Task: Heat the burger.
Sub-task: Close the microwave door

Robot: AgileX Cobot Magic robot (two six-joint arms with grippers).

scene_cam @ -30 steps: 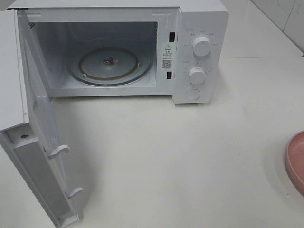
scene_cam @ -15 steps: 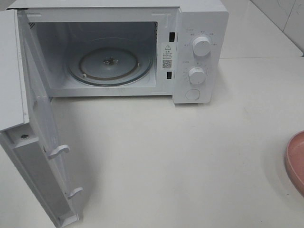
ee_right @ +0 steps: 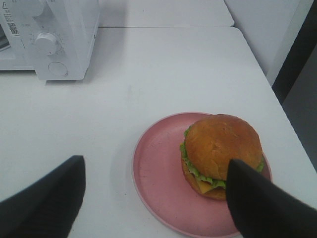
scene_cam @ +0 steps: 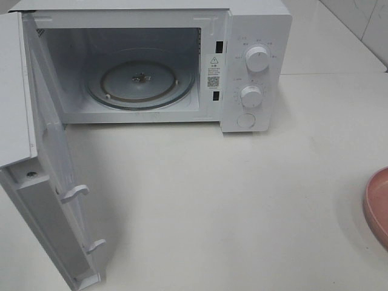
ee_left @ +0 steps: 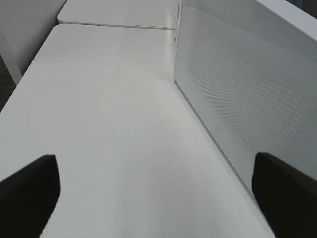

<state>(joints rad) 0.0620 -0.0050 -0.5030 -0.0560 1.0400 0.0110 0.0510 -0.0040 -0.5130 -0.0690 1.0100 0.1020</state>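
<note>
The burger [ee_right: 220,148] with a golden-brown bun, lettuce and cheese sits on a round pink plate [ee_right: 156,178] in the right wrist view. My right gripper [ee_right: 156,208] hangs open above the plate; its dark fingers [ee_right: 262,208] flank the burger without touching it. In the exterior high view only the plate's edge [scene_cam: 377,206] shows at the right border, and the burger is out of view. The white microwave [scene_cam: 254,36] stands at the back with its door [scene_cam: 42,200] swung open and an empty glass turntable [scene_cam: 140,82]. My left gripper [ee_left: 158,193] is open beside the door's outer face [ee_left: 233,89].
The white table [scene_cam: 212,200] spreads in front of the microwave. The microwave's two knobs [scene_cam: 257,59] and a round button are on its right panel. The table's right edge [ee_right: 277,104] runs close to the plate.
</note>
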